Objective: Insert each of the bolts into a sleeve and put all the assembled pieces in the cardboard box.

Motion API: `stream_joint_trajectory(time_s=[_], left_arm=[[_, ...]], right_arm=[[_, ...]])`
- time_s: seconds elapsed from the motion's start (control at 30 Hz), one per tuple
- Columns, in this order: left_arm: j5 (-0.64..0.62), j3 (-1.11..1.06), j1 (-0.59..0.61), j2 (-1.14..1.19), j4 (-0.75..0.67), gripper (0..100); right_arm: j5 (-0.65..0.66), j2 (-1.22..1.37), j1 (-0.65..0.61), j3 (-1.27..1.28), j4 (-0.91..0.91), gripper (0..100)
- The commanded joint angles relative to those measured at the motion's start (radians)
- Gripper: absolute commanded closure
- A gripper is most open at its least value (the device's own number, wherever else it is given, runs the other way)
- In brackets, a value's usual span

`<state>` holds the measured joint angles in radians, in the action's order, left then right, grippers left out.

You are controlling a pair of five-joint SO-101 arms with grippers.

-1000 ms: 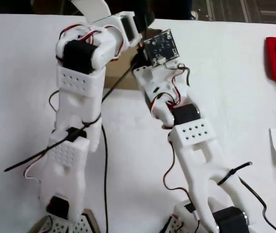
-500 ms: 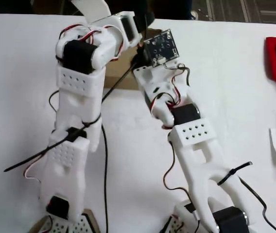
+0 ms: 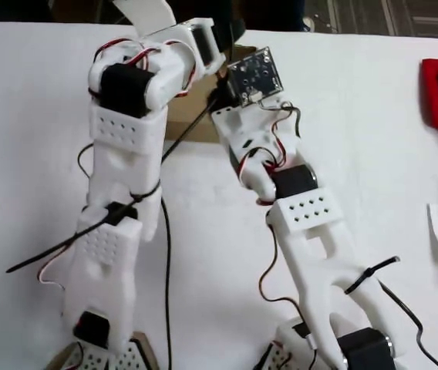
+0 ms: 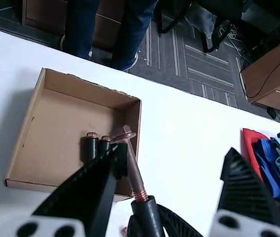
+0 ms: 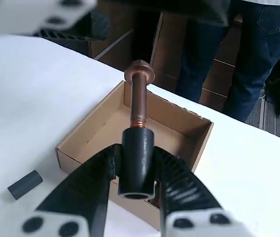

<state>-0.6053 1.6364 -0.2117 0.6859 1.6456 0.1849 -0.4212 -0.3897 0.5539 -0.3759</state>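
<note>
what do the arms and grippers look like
Both the left arm and right arm are white shells with black motors, perforated panels, red and black cables and black zip ties. The left gripper and right gripper have black wedge-shaped fingers on white bases.

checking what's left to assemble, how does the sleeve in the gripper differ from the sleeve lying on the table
The held sleeve stands upright, clamped in the right gripper; the loose sleeve lies on its side on the table. The held sleeve has a copper bolt sticking out of its top; the loose sleeve shows no bolt. Both are short dark tubes.
</note>
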Motion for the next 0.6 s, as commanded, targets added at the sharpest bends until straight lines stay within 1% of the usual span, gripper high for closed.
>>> stream_joint_trajectory(time_s=[0.0,0.2,0.43,0.57], left_arm=[[0.0,0.033,0.026,-0.025,-0.038,69],[0.0,0.033,0.044,-0.054,-0.035,69],[0.0,0.031,0.106,-0.095,-0.021,69],[0.0,0.024,0.163,-0.078,0.012,69]], right_arm=[[-0.009,-0.064,0.008,-0.032,-0.005,97.8],[-0.011,-0.113,0.01,0.003,-0.079,97.8],[0.006,-0.374,0.013,0.316,-0.084,97.8],[0.08,-0.489,0.01,0.465,-0.079,97.8]])
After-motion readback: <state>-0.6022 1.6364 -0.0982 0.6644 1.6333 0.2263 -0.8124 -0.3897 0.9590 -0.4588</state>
